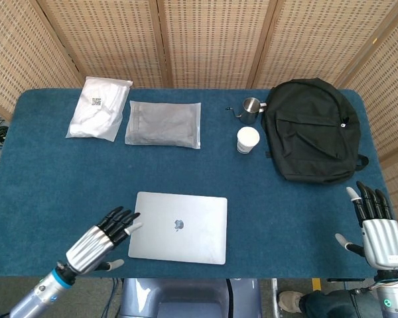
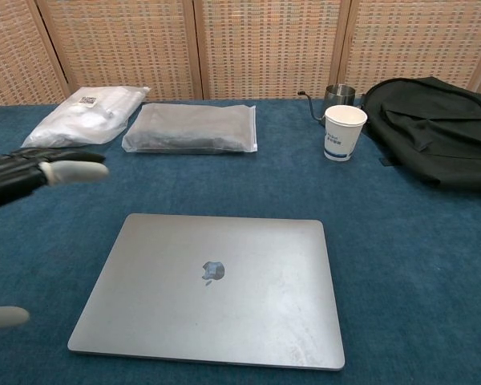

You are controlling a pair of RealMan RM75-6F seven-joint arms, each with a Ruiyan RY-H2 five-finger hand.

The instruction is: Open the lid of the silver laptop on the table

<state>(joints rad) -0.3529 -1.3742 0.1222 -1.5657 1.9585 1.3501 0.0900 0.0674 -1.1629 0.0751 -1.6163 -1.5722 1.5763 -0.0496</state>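
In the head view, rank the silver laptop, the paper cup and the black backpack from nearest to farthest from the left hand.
From the left hand:
1. Silver laptop, just beside the fingertips, near edge.
2. Paper cup, farther back, right of centre.
3. Black backpack, far right.

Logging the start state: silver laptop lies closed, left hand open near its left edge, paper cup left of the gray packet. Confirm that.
One error: the paper cup stands right of the gray packet, beside the black backpack, as the head view shows. The rest holds.
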